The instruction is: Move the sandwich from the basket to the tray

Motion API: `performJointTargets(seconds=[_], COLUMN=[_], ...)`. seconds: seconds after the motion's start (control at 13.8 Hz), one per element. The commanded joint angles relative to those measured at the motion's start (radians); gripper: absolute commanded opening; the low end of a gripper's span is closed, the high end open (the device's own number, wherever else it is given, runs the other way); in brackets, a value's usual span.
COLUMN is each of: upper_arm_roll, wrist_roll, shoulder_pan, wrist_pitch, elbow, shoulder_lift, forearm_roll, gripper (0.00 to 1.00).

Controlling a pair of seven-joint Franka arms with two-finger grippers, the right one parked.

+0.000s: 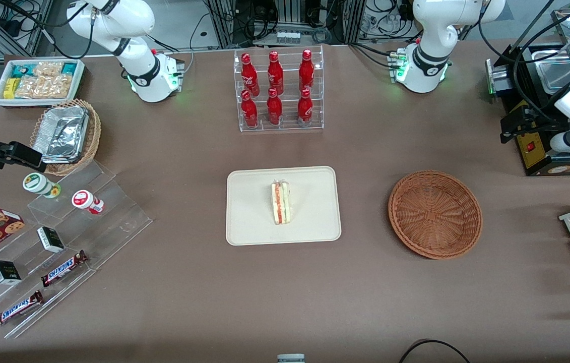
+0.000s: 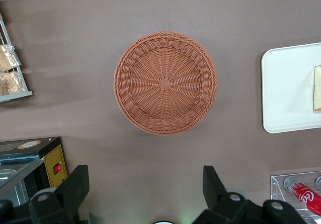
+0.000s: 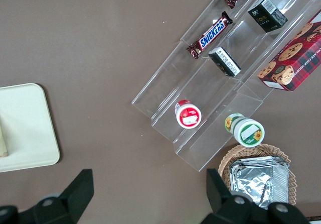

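On the tray (image 1: 315,222) lay one sandwich (image 1: 280,203), filling edge up; the front view showed it whole, the left wrist view only its edge. One basket (image 2: 165,82) sat empty on the surface (image 1: 285,292), toward the working arm's end. Six red bottles (image 1: 274,91) stood in a clear rack. The pincer (image 2: 145,194) hung above the basket, fingers (image 2: 75,186) wide apart, holding nothing.
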Motion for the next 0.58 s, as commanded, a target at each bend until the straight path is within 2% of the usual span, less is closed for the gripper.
performJointTargets(seconds=[0.0, 0.51], upper_arm_roll=[0.014, 0.046], wrist_roll=[-0.006, -0.072], shoulder_pan=[-0.009, -0.009], wrist_pitch=[-0.015, -0.038], elbow=[0.045, 0.040], shoulder_lift=[0.028, 0.021], forearm_roll=[0.004, -0.003], gripper=[1.00, 1.00])
